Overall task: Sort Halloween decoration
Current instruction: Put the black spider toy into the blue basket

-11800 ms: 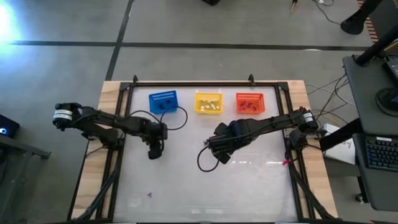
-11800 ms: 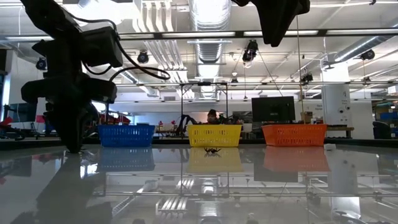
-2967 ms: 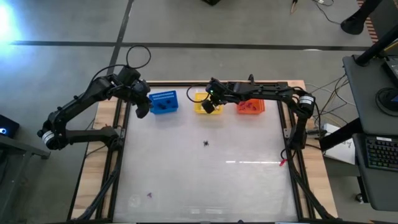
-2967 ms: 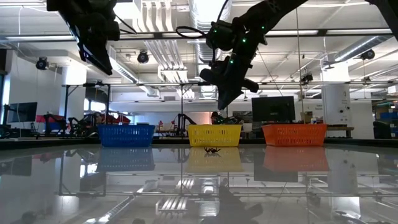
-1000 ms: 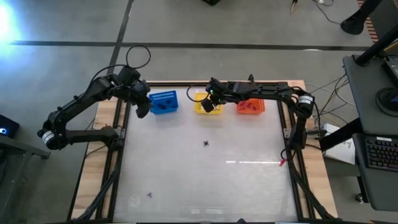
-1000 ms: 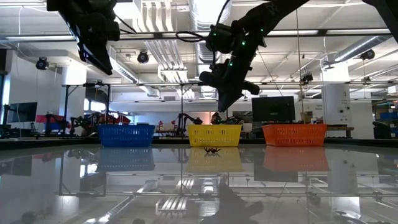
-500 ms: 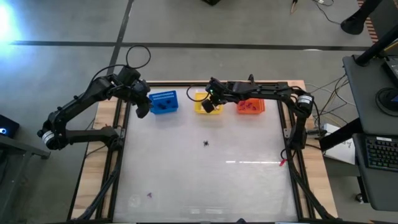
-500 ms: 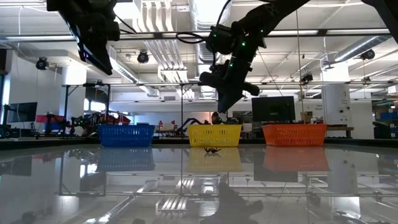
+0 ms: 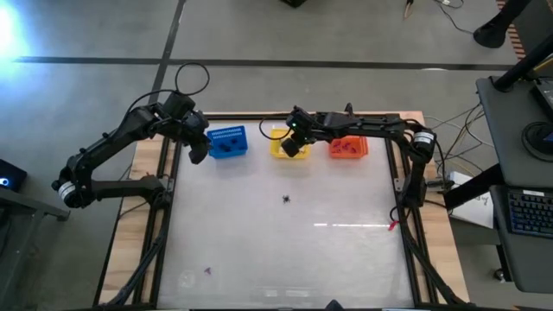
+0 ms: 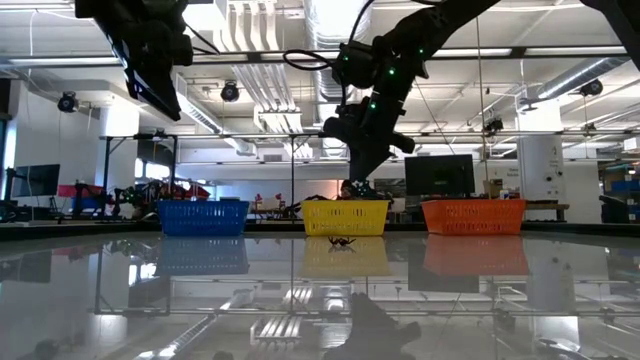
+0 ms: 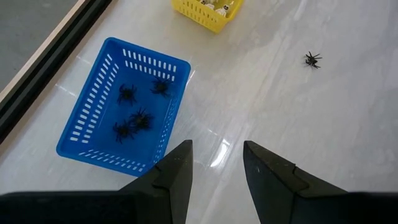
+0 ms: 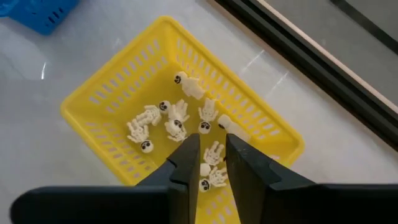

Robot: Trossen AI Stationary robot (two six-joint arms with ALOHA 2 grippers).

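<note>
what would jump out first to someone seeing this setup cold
Three bright baskets line the table's far edge: blue basket, yellow basket, orange basket. The right gripper hovers nearly closed over the yellow one, full of tiny white skeletons. A lone black spider sits mid-table; the left gripper waits beside the blue basket.

My fingers [image 12: 181, 167] are dark, near black, on both arms. Under my right ones sits a bright yellow basket [image 12: 118, 87] with slotted walls, holding whitish skeleton figures [image 12: 177, 121] with dark eye dots. Past my left fingers [image 11: 177, 171] lies a blue basket [image 11: 93, 106], same slotted pattern, with black spiders [image 11: 134, 118] inside. Another black spider [image 11: 312, 60] shows in the upper right of that frame on the glossy white desk [image 11: 298, 118]. In the overhead frame, an orange basket [image 9: 347, 145] sits right of centre, and a small purple piece [image 9: 207, 269] lower left.
</note>
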